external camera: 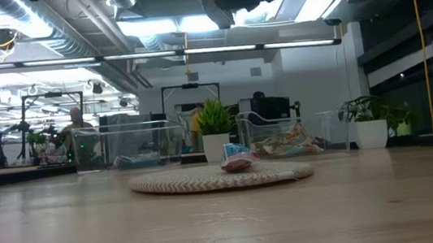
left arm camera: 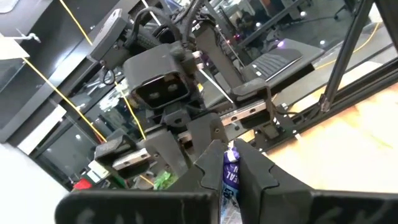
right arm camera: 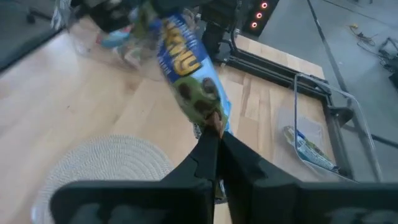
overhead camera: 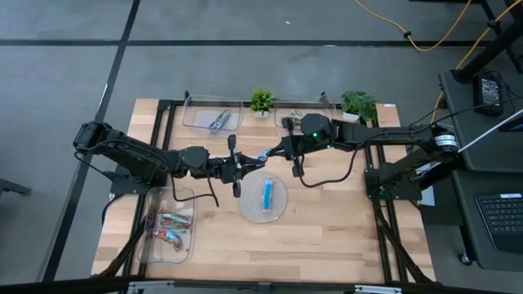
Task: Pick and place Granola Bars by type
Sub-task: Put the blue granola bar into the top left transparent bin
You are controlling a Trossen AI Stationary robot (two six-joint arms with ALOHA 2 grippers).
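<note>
One blue granola bar (overhead camera: 263, 153) is up in the air over the table's middle, between both grippers. My left gripper (overhead camera: 250, 162) comes from the left and is shut on it. My right gripper (overhead camera: 271, 152) comes from the right and is shut on its other end. A second blue bar (overhead camera: 268, 194) lies flat on the round woven mat (overhead camera: 249, 206), also visible in the low view (external camera: 239, 161). One more blue bar (overhead camera: 219, 121) lies in the far-left clear tray (overhead camera: 196, 118). Red multicoloured bars (overhead camera: 170, 220) lie in the near-left tray (overhead camera: 155, 245). My left gripper (left arm camera: 229, 155) pinches the blue bar's end (left arm camera: 230, 177) between its two fingers, coming level from the table's left. The bar is lifted clear of the table. My right gripper (right arm camera: 214, 134) pinches the bar's opposite end (right arm camera: 210, 115) between its fingertips, coming from the table's right. The bar (right arm camera: 186, 68) stretches away beyond the fingers toward the other arm.
A third clear tray (overhead camera: 306, 108) at the far edge holds wrapped bars (external camera: 288, 142). Two small potted plants (overhead camera: 261, 100) (overhead camera: 359, 104) stand along the far edge. Bare wood lies near and right of the mat.
</note>
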